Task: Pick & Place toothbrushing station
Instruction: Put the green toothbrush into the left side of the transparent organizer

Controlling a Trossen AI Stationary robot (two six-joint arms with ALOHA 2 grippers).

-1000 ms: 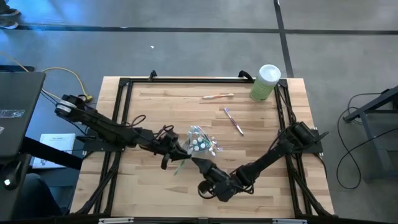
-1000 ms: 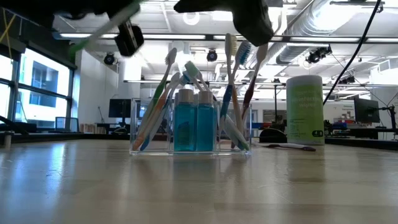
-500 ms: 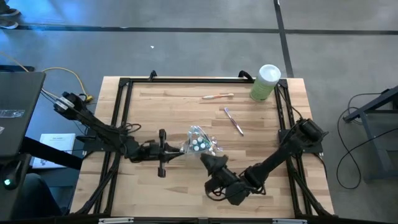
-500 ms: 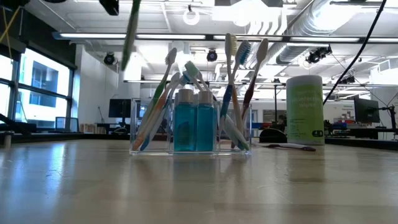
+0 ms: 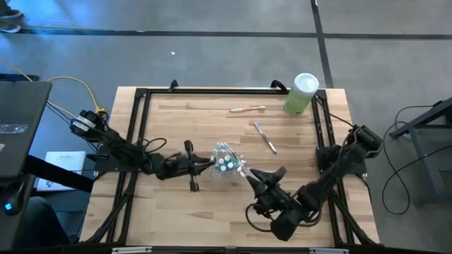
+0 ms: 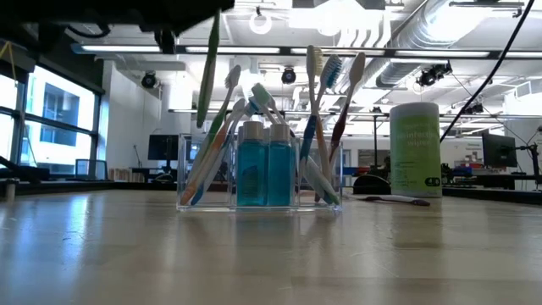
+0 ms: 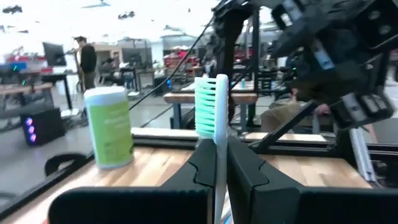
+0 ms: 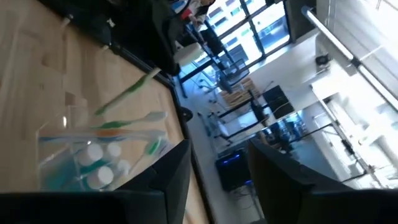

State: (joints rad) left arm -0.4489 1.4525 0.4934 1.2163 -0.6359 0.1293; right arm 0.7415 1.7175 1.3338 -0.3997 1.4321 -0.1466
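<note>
The clear cup (image 5: pixel 226 161) stands near the middle of the table (image 5: pixel 183 212), filled with brushes and blue tubes (image 6: pixel 264 174). A green brush (image 7: pixel 213 118) is clamped between the shut fingers of the left gripper (image 5: pixel 209 164), just beside the cup's left edge and above its rim. The right gripper (image 5: pixel 248 178) is seen just beside the cup on its right, fingers parted, nothing held. Bare wood is left toward the front edge. Two brushes (image 5: pixel 265 137) and a green canister (image 5: pixel 301 94) lie well apart, near the far edge.
</note>
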